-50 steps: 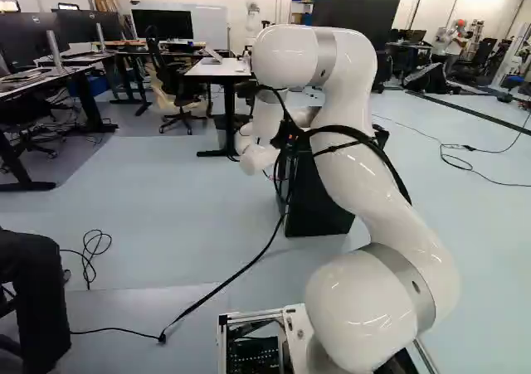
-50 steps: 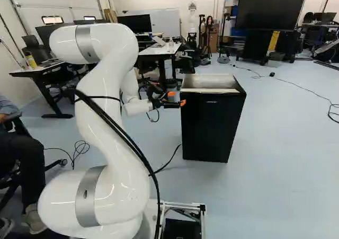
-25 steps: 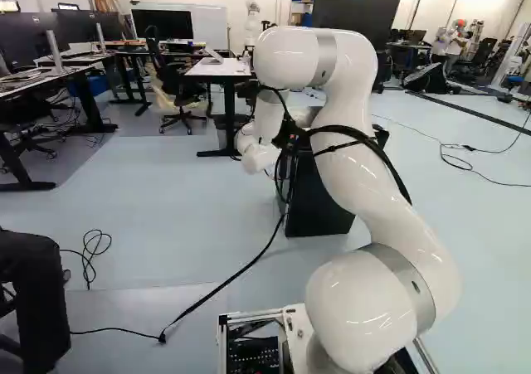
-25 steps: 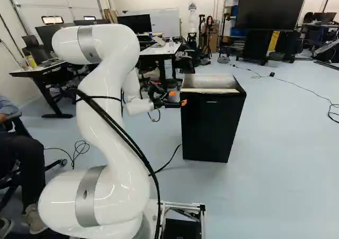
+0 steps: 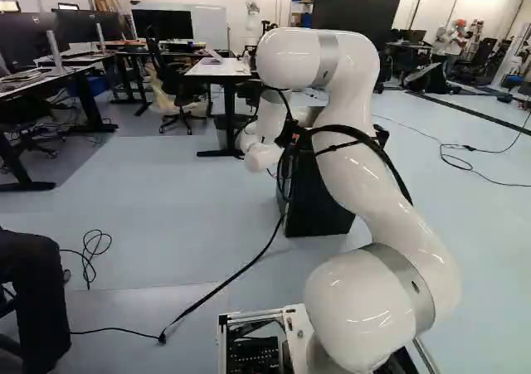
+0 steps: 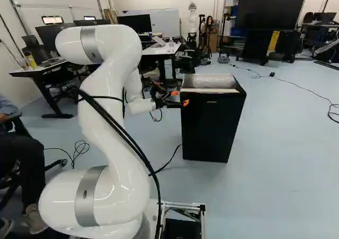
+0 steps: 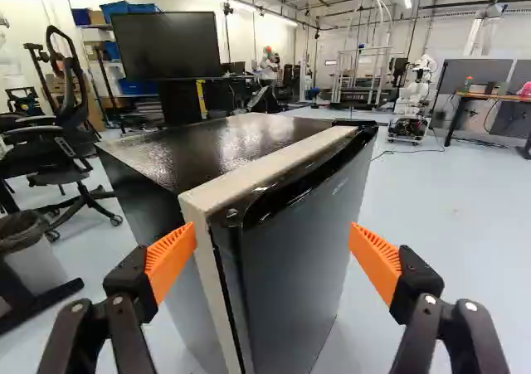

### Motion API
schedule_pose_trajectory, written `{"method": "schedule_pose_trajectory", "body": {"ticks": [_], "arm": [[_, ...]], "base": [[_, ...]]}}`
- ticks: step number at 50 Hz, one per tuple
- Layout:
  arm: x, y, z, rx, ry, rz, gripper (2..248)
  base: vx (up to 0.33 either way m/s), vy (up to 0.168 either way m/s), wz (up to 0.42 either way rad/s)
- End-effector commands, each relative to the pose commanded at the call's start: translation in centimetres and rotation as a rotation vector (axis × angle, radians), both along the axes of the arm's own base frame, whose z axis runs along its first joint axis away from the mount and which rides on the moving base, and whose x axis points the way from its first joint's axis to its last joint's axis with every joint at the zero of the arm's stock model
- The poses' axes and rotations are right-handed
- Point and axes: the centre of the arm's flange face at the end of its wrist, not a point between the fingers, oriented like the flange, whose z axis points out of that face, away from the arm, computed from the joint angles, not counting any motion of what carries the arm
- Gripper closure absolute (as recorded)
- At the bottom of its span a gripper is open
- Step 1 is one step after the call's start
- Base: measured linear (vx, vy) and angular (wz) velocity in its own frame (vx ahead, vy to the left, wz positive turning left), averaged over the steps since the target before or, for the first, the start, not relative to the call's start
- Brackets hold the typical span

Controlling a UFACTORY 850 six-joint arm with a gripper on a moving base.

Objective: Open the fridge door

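In the right base view my gripper [image 6: 179, 98] is at the near left upper corner of the black fridge [image 6: 211, 127]. The wrist view shows the gripper [image 7: 273, 256] open, its two orange pads wide apart. Between and ahead of them stands the fridge's corner, with the dark door [image 7: 303, 258] shut against the cabinet. A pale strip [image 7: 274, 163] runs along the door's top and down its side edge. One orange pad [image 7: 172, 260] overlaps the cabinet's side in view; whether it touches is unclear. In the left base view the arm hides most of the fridge [image 5: 315, 204].
A black cable [image 5: 224, 284] lies on the floor between base and fridge. A seated person's leg [image 5: 33, 291] is close on the left. Beyond the fridge are a white table [image 6: 161, 49], an office chair [image 7: 70, 133] and a bin [image 7: 29, 258]. Another robot [image 7: 412, 100] stands far off.
My gripper has shifted slightly to the right in the right base view, closer to the fridge's front corner. The base and the fridge have stayed in place.
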Motion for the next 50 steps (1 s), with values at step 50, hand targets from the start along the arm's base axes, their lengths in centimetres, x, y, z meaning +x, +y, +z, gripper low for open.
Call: {"method": "schedule_pose_trajectory", "body": {"ticks": [50], "arm": [[0.6,-1.8,-0.1,0.001,-0.007,-0.033,3]], "base": [[0.000,0.000,0.000]]}}
